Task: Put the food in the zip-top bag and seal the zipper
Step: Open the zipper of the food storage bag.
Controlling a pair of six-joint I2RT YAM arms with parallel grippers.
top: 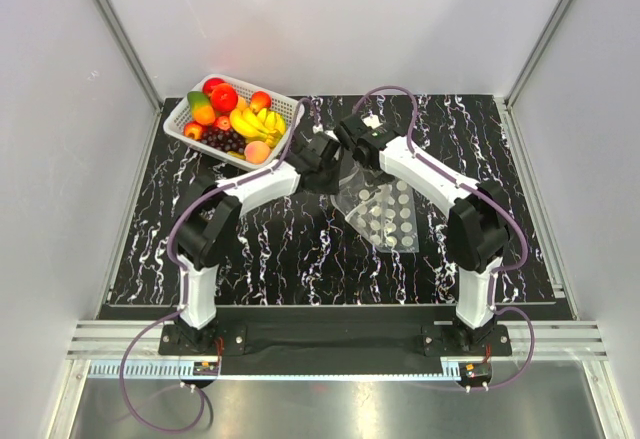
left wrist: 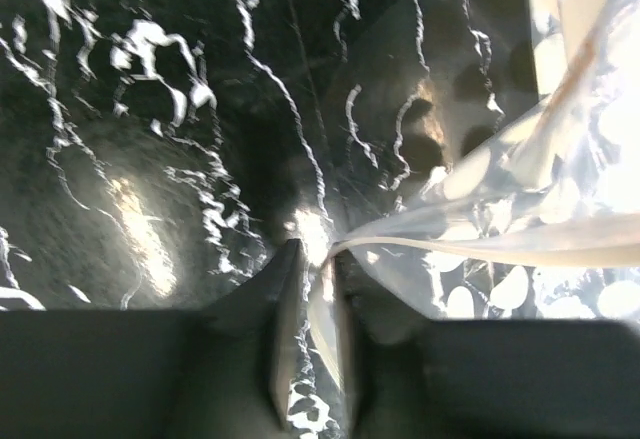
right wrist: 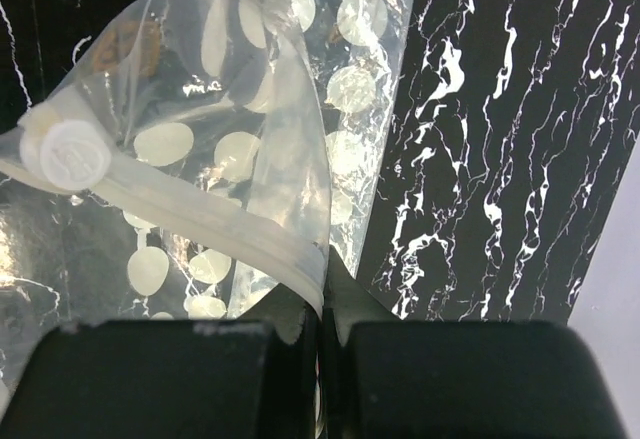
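Observation:
The food lies in a white lattice basket (top: pixel 176 130) at the back left: a purple grape bunch (top: pixel 222 140), a peach (top: pixel 257 151), a red fruit (top: pixel 224 96) and an orange one (top: pixel 204 113). The clear dotted zip-top bag (top: pixel 388 214) lies at the table's middle with its mouth end lifted; no food shows inside. My left gripper (top: pixel 328 177) (left wrist: pixel 315 259) is closed narrowly on the bag's mouth edge. My right gripper (top: pixel 352 139) (right wrist: pixel 322 294) is shut on the zipper (right wrist: pixel 200 224) at its end. The zipper (left wrist: pixel 500 249) runs taut off to the right in the left wrist view.
Yellow bananas (top: pixel 262 122) also lie in the basket. The black marbled mat (top: pixel 300 249) covers the table between grey walls. Both arms meet just right of the basket, over the mat's back half.

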